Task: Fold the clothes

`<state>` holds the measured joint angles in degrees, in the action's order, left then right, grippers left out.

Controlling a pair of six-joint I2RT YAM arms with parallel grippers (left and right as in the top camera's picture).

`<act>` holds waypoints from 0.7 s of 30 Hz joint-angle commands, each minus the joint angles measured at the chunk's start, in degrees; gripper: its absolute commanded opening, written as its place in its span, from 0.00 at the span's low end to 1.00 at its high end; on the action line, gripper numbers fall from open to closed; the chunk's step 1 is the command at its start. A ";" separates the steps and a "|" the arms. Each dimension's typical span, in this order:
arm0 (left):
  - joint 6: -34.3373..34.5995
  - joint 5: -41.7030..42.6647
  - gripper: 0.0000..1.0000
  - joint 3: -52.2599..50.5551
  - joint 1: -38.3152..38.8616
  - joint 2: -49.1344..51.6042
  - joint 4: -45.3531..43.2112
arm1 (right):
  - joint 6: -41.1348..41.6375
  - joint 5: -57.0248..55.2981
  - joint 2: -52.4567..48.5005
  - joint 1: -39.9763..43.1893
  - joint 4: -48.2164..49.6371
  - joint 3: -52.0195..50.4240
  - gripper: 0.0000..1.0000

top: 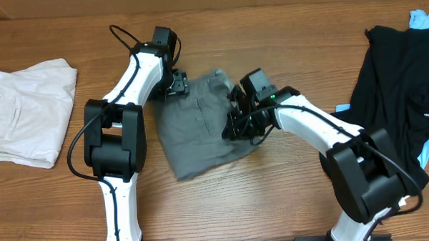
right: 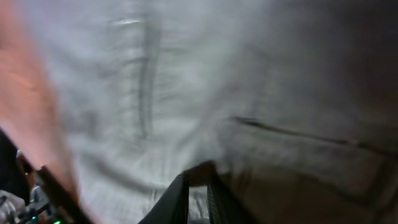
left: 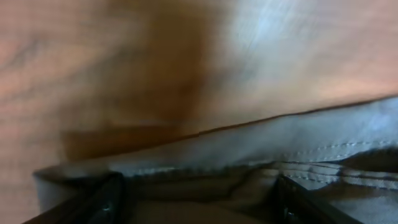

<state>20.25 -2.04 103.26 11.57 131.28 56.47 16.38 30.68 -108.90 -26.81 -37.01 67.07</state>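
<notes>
The clothes in play are grey shorts [top: 200, 132], lying crumpled and partly folded in the middle of the table. My left gripper [top: 176, 83] is at their top left edge. In the left wrist view it [left: 199, 202] stands open, fingers [left: 109, 199] far apart, with the stitched grey hem [left: 249, 146] running across in front of them. My right gripper [top: 236, 124] presses on the shorts' right side. In the right wrist view it [right: 198, 180] is nearly closed on a small raised pinch of the grey cloth [right: 205, 169]; only a thin slit shows between the fingers.
Cream-white shorts [top: 25, 113] lie folded at the left edge. A black garment [top: 399, 92] is heaped at the right with light-blue cloth [top: 422, 19] under it. Bare wooden table [top: 274, 197] shows in front of the grey shorts.
</notes>
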 commanded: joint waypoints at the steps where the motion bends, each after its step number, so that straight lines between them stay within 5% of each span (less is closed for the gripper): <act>1: -3.41 -1.36 0.77 -0.42 -0.46 2.89 8.15 | 3.48 -4.46 -4.50 1.20 0.02 -2.29 0.09; 9: -2.25 5.09 0.58 -0.42 -0.42 2.91 26.16 | 4.74 -14.16 -5.99 10.38 -1.05 0.57 0.08; 21: -2.51 17.62 0.49 -0.39 -0.35 -3.02 19.32 | -4.66 -15.63 -4.17 15.61 -15.21 15.13 0.14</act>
<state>18.37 11.92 103.20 11.16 133.05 77.69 13.74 17.56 -114.08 -10.61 -50.46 78.04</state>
